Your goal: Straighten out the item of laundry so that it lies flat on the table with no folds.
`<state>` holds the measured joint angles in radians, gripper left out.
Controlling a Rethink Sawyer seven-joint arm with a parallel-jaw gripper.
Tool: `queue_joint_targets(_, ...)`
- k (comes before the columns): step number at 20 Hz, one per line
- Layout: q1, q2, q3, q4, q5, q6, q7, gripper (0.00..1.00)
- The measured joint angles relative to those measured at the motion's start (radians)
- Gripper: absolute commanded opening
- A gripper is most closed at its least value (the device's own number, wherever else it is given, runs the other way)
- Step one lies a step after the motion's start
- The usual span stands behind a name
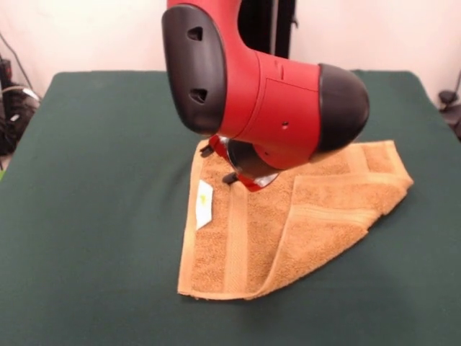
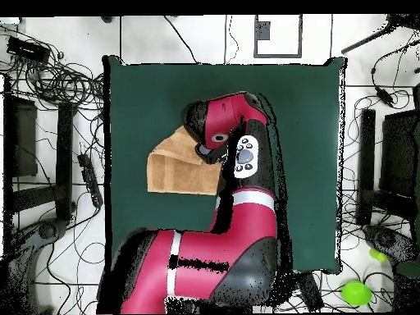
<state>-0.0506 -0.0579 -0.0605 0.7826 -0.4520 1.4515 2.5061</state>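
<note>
Folded towel (image 1: 288,216) on table (image 1: 94,216); gripper in view (image 1: 245,176), open.

Setting was a robotics lab. The counter (image 2: 312,123), draped in dark green cloth, stood on a pale tiled floor (image 2: 197,37) marked with dark lines. Loose black cables (image 2: 57,78) ran around it on both sides, with black equipment stands (image 2: 37,156) alongside. A red and black robot arm (image 2: 238,238) reached over the counter. Plain white wall (image 1: 86,32) behind.
</note>
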Motion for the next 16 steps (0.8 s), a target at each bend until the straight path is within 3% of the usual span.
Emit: queue_joint_targets(16, -0.002, -0.013, -0.003, 0.053, -0.084, 0.0, 0.0, 1.0)
